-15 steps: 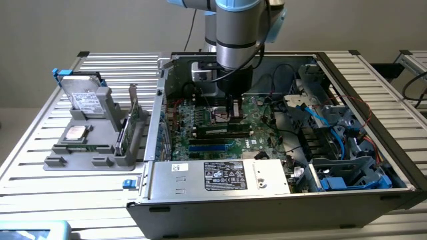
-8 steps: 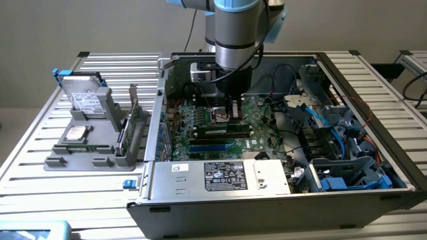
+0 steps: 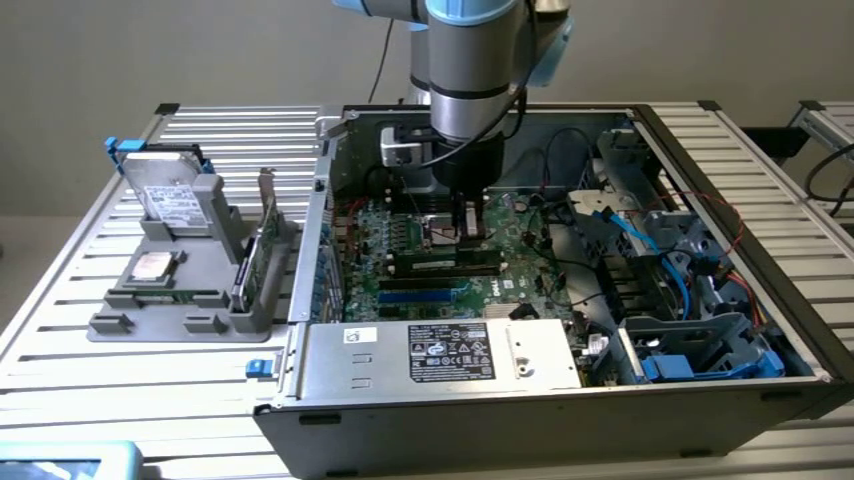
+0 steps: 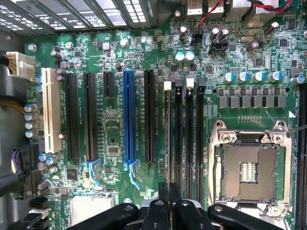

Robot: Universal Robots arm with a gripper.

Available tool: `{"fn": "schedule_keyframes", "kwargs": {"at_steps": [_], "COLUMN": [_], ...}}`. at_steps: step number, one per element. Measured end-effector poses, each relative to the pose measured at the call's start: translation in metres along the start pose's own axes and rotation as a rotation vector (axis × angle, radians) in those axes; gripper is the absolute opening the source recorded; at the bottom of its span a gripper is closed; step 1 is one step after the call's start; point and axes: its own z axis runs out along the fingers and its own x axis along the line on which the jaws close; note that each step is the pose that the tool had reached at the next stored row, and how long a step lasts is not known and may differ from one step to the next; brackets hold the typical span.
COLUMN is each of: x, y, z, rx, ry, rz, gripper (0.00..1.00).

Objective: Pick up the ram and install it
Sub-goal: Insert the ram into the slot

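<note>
Front: silver power box [image 3: 441,350] in open computer case [image 3: 534,420]. Behind it, motherboard [image 4: 112,127], ram [image 3: 441,263] standing on edge in slot. Claw [image 3: 465,232] closed, tips right at ram's top edge; gripping or just touching, can't tell. Arm [image 3: 461,60] upright above.

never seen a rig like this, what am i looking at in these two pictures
The machine is a robot arm with a gripper on its end. One picture comes from a camera standing off to the side; the other from a camera on the arm's wrist, looking down at the motherboard. An open computer case lies on a slatted metal table. On the exterior view's left, a grey holder carries a silver hard drive and a green card. The gripper is inside the case, shut, its black fingers above the long memory slots. Whether a ram stick sits between them I cannot tell.
</note>
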Motion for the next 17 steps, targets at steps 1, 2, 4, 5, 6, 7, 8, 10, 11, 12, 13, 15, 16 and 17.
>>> {"fn": "schedule_keyframes", "kwargs": {"at_steps": [1,2,4,5,6,7,8,10,11,12,13,15,16,17], "x": [0.0,0.0,0.0001,0.0002,0.0002,0.0002,0.0003,0.0003,0.0002,0.0002,0.0001,0.0004,0.0008,0.0011], "y": [0.0002,0.0005,0.0022,0.0034,0.005,0.0064,0.0073,0.0081,0.0082,0.0083,0.0084,0.0085,0.0085,0.0082], "z": [0.0,0.0,-0.0001,-0.0002,-0.0003,-0.0003,-0.0001,0.0009,0.0016,0.0018,0.0018,-0.0017,-0.0052,-0.0081], "rx": [0.0019,0.0029,0.0067,0.0086,0.01,0.012,0.0154,0.0197,0.0212,0.022,0.0222,0.0223,0.0227,0.0244], "ry": [-0.0002,-0.0001,0.0,0.0,0.0,0.0001,0.0005,0.0007,0.0007,0.0004,0.0,-0.0007,-0.0007,-0.0004], "rz": [0.0,0.0,0.0,0.0,0.0,0.001,0.001,0.002,0.002,0.002,0.002,0.003,0.003,0.003], "gripper": [0.12,0.12,0.12,0.12,0.12,0.12,0.12,0.12,0.12,0.12,0.12,0.12,0.12,0.12]}}
